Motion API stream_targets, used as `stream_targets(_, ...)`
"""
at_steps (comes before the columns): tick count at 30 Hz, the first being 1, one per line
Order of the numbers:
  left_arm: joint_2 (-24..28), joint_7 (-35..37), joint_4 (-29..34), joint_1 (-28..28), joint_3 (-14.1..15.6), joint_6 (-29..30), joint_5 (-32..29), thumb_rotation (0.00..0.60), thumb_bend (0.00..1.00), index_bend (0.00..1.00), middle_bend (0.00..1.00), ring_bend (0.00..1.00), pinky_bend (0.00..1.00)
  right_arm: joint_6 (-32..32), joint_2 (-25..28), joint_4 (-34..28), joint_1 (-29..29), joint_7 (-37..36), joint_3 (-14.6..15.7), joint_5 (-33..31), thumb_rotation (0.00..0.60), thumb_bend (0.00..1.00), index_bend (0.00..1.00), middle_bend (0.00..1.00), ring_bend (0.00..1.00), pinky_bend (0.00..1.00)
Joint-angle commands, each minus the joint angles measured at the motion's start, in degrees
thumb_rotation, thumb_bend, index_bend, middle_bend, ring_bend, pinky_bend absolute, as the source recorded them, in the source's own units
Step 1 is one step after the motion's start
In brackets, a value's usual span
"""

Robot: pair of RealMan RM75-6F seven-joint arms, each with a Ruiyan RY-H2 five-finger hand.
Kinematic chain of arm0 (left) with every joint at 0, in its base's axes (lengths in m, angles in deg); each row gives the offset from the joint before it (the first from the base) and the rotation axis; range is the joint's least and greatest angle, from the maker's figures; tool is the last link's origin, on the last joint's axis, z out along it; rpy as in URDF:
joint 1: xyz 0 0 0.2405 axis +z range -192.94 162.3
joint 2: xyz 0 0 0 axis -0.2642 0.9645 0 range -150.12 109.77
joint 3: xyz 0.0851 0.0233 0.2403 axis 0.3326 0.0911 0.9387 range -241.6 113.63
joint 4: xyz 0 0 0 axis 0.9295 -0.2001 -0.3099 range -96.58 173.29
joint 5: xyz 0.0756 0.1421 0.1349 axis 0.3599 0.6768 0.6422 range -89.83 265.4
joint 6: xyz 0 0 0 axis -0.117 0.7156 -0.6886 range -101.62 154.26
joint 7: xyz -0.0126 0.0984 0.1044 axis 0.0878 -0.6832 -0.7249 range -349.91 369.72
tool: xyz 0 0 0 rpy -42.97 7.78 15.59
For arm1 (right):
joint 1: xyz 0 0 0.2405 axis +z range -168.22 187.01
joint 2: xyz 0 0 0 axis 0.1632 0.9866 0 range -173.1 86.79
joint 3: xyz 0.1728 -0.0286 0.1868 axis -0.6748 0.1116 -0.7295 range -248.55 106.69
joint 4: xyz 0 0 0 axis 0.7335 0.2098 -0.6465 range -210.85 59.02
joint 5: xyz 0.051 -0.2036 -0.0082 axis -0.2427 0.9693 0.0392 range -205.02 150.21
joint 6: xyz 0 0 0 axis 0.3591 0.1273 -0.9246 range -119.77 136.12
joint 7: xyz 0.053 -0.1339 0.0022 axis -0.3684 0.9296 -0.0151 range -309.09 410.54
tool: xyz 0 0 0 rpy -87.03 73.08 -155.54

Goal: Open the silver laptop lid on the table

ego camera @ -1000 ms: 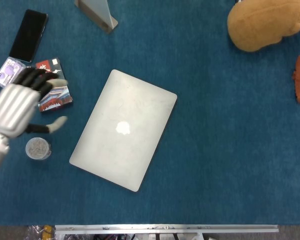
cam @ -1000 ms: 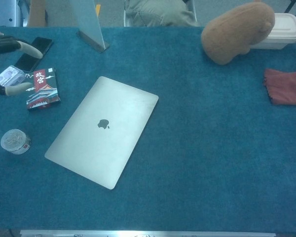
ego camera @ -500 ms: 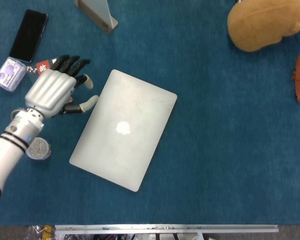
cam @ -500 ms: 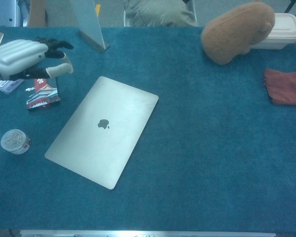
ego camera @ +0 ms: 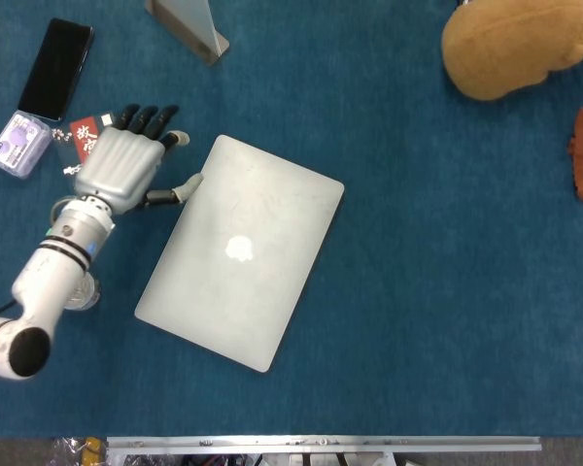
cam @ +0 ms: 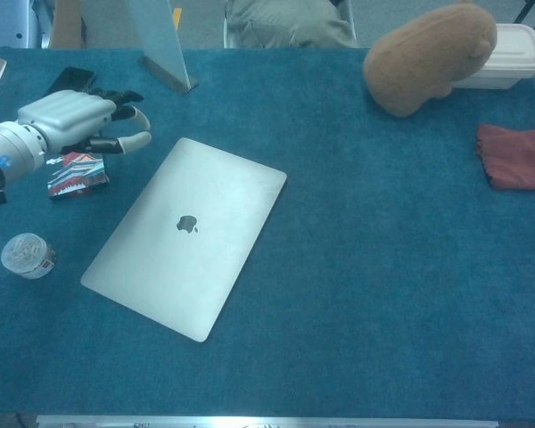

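- Over the last second our left hand [ego camera: 120, 173] has swept in from the table's nine-o'clock edge — it now sits just beside the silver laptop [ego camera: 241, 249], thumb tip at or nearly at the lid's long left edge.
- The hand holds nothing, fingers spread and pointing ahead and to the right.
- The laptop lies shut and flat, unmoved, mid-table and turned diagonally.
- We judge the reach nearly done — next comes catching that edge to lift.
- Our right hand shows in neither view.
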Motion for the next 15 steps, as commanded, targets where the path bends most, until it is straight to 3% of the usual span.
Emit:
stream_targets(1, -2.48, -2.48, -2.35, -1.29, 0.79, 0.79, -2.25, 0.0, 0.26, 0.19, 0.0, 0.0, 0.0, -0.21, -0.13, 0.21, 0.09, -0.09, 0.07, -0.05, 0.511, 0.31, 0.0, 0.11, 0.0, 0.03)
stream_targets(15, -8.14, -5.13, -6.89, -3.85, 1.69, 1.23, -5.9, 0.0, 0.26, 0.19, 0.0, 0.0, 0.0, -0.23, -0.09, 0.56, 0.08, -0.13, -0.07, -0.62, 0.511, 0.31, 0.0, 0.11, 0.0, 0.03)
